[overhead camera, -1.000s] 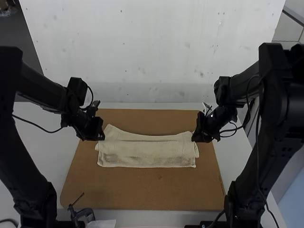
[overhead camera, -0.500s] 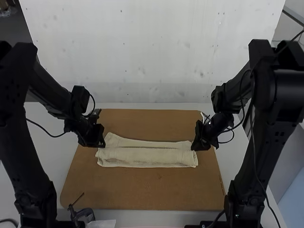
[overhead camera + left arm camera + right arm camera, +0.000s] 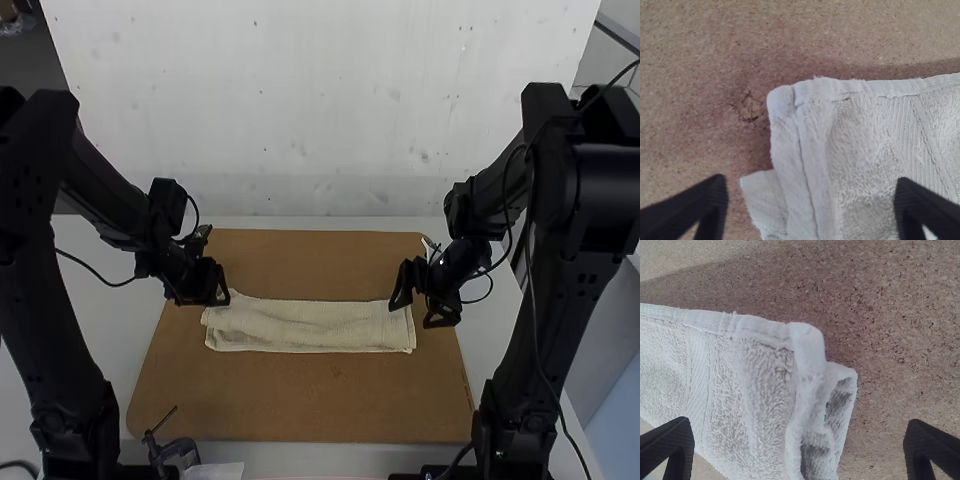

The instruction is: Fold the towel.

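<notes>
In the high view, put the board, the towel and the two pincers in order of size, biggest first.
Largest to smallest:
1. Board
2. Towel
3. Left pincer and right pincer: these two look too alike to rank.

"Layout, quick?"
"Towel (image 3: 310, 328) laid on board (image 3: 300, 400), board set on table (image 3: 132, 312). Towel bordered by board before, behind, left and right."
"Grippers?"
"Left gripper (image 3: 208, 297) seen at towel's left end, right gripper (image 3: 417, 308) at its right."
"Near side?"
"Clamp-like tool (image 3: 178, 452) placed by board's near left corner (handle seen over board), sheet (image 3: 220, 470) just right of it."
</notes>
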